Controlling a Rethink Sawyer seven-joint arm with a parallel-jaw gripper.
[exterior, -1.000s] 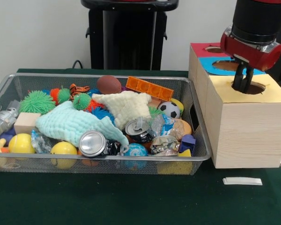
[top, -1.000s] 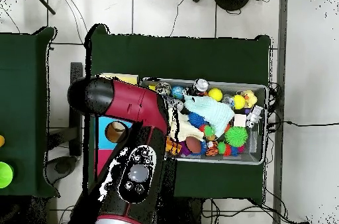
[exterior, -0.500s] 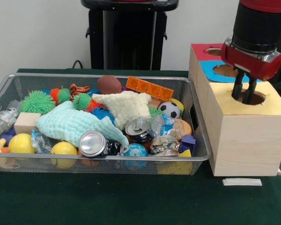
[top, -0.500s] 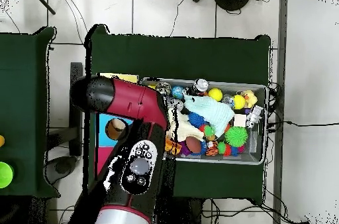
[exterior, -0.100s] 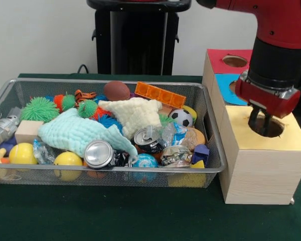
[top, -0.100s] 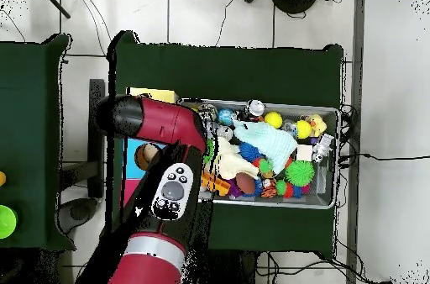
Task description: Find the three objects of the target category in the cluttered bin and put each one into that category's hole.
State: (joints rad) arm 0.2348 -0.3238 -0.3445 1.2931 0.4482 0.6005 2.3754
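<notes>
Fingers [exterior, -0.100s: 261,122] dip into yellow hole [exterior, -0.100s: 269,127], tips hidden.

Robot lab: pedestal arm [exterior, -0.100s: 276,45], floor cables [top, -0.100s: 218,12].

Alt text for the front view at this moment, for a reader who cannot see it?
The red and black arm's tool hangs over the round hole in the yellow top of a wooden box. Left of the box, a wire mesh bin is packed with cans, balls, cloths and toys.

The red and black arm [exterior, -0.100s: 278,47] hangs down, its fingers [exterior, -0.100s: 254,119] slightly parted.
</notes>
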